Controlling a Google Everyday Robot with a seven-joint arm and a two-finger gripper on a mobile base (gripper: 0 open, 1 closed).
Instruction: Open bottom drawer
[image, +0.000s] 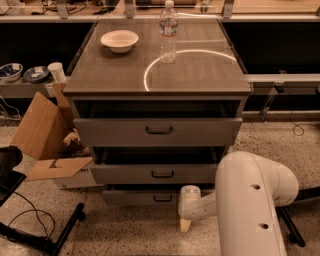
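The bottom drawer is the slimmest grey front at the foot of the cabinet, with a small black bar handle. It stands slightly pulled out, like the two drawers above it. My white arm fills the lower right. My gripper hangs low at the end of the wrist, just right of the handle and in front of the drawer, near the floor. Only one pale fingertip shows clearly.
A medium drawer and a tall top drawer sit above, both ajar. On the cabinet top stand a white bowl and a water bottle. An open cardboard box lies left; a black stand crosses the floor.
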